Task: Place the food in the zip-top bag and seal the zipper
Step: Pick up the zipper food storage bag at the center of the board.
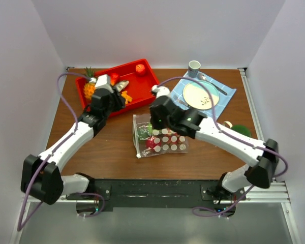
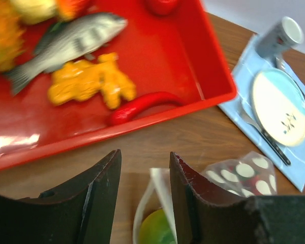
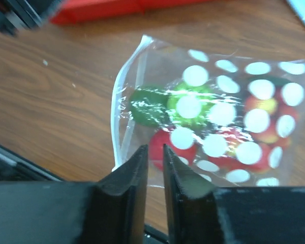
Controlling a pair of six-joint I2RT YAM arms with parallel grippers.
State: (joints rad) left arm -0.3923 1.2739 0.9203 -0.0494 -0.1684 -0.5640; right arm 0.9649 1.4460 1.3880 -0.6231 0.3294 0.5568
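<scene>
Stage, as judged: loading complete, sealing outstanding; the food (image 3: 206, 94) lies inside the zip-top bag (image 1: 165, 137), which rests flat on the table; whether any of the seal is pressed shut cannot be told.

Right gripper (image 3: 154, 152): fingers nearly together, with a thin slit between them; whether they pinch plastic cannot be told. It sits over the bag's far part; the zipper (image 3: 117, 112) starts just left of the fingertips and runs straight away from them, leaning slightly right, so its long axis lies along the slit and not across it.

Left gripper (image 2: 145, 157): fingers apart and holding nothing; the red tray (image 2: 213, 76) lies ahead of it; the bag's edge and a green fruit (image 2: 155, 231) show below, between the fingers.

The right gripper is nearer the strip; sealing calls for a pinch at the near end, then travel forward along the strip.
</scene>
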